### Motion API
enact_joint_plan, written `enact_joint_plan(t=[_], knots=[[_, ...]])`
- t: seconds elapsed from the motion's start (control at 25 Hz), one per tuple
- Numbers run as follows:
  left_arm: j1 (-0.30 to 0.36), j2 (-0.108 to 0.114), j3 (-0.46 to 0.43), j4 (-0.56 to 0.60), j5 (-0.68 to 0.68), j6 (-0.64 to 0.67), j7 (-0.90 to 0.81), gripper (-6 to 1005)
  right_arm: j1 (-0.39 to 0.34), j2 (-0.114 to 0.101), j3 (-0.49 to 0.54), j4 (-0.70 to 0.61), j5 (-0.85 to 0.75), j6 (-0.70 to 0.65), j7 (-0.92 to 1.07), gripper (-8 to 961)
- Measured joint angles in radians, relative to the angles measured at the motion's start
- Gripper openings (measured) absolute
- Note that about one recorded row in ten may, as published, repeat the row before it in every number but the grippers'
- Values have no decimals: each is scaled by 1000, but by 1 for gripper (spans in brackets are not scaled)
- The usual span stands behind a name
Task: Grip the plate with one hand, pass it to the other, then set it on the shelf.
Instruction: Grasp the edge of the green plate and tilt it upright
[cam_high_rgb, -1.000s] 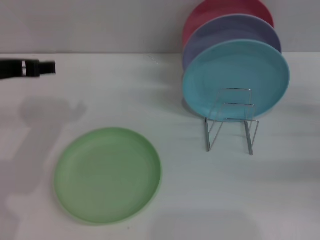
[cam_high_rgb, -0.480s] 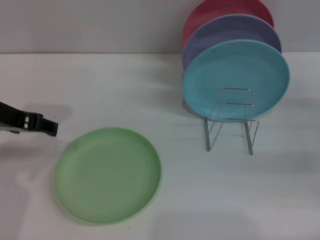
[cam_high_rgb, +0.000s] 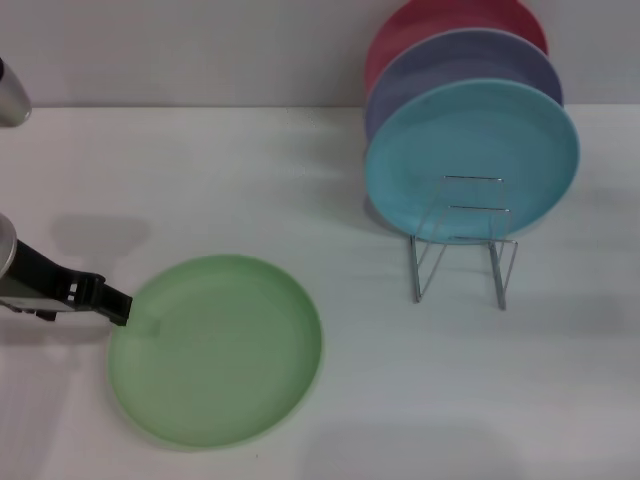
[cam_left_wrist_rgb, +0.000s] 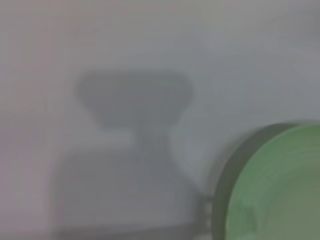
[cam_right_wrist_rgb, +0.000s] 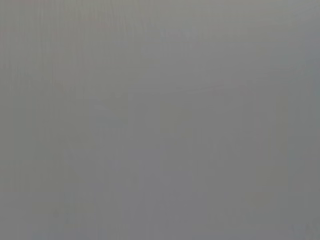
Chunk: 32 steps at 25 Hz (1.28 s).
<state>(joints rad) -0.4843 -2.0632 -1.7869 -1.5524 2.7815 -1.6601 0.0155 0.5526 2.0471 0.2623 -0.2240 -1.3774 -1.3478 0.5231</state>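
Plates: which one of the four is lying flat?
The light green plate lies flat on the table beside the left gripper; the teal, purple and red plates stand upright.

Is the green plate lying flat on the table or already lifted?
Flat on the table. The green plate shows its full round face with no shadow gap beneath; the left gripper is only at its rim.

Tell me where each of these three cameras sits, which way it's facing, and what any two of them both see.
Head view: on the robot's head, looking forward and down at the white table, the green plate and the rack; the left gripper shows at the plate's rim.
Left wrist view: on the left arm, facing the table and the plate's edge; no fingers show.
Right wrist view: on the right arm; only blank grey.
Shared: head and left wrist both show the green plate.
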Motion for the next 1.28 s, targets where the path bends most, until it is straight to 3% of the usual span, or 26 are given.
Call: enact_joint_plan(t=[0.52,1.28], knots=[[-30,0,13,147,2,65,13,722,3,-2,0,3,8,7,0,595],[-30,-5,75,225,-8,146,12,689,1,-1,0,6,9,7,0,594]])
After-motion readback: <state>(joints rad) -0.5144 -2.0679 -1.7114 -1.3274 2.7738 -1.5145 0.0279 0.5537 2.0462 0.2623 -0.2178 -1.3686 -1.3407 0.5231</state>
